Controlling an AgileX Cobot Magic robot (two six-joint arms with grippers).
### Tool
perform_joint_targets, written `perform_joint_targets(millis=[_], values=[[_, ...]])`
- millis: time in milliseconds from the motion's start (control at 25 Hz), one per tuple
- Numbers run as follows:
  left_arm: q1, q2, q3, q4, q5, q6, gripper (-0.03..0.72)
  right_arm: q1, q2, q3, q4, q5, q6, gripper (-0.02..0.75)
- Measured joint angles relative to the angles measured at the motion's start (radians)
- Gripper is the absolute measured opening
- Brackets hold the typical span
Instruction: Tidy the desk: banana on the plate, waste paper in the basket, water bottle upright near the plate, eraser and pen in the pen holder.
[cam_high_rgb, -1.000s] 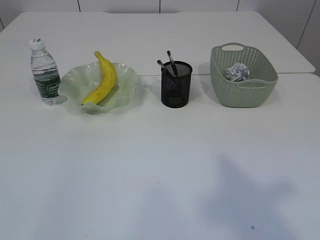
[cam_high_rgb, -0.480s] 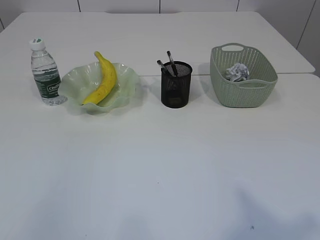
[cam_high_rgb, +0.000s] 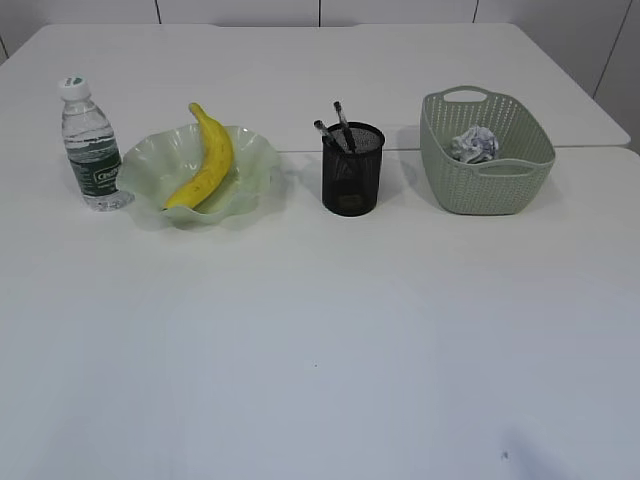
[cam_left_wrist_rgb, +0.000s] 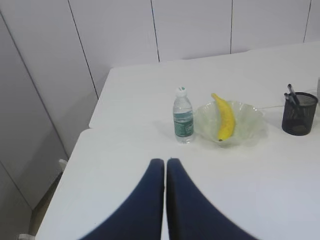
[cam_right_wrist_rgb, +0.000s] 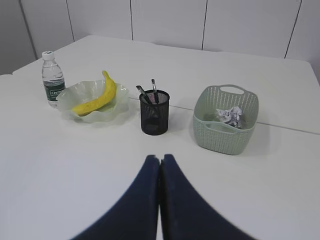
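Exterior view: you see no arms over the white counter (cam_high_rgb: 320, 330).
Basket (cam_high_rgb: 487, 152): green, crumpled waste paper (cam_high_rgb: 473, 144) inside.
Plate (cam_high_rgb: 150, 165): banana (cam_high_rgb: 208, 159) on it.
Water bottle (cam_high_rgb: 91, 146): upright beside plate; green label unreadable.
Pen holder (cam_high_rgb: 352, 168): two pens (cam_high_rgb: 342, 124).
Wrist views: left gripper (cam_left_wrist_rgb: 165, 162) and right gripper (cam_right_wrist_rgb: 160, 158), jaws clenched, empty.

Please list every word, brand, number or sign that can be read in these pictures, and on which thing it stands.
Bottle label: white print on green, too small and blurred to read in any view.
Banana, plate, pen holder, basket, waste paper: no readable text.
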Motion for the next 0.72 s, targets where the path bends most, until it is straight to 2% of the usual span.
perform_joint_targets(millis=[360,720], values=[[0.000,-0.041,0.135,-0.009,0.000,-0.007,-0.021,0.000,-0.065,0.062,0.002,0.141,0.000,-0.008],[0.000,-0.090,0.273,-0.036,-0.012,-0.007,-0.020,0.000,-0.169,0.170,-0.027,0.198,0.002,-0.008]])
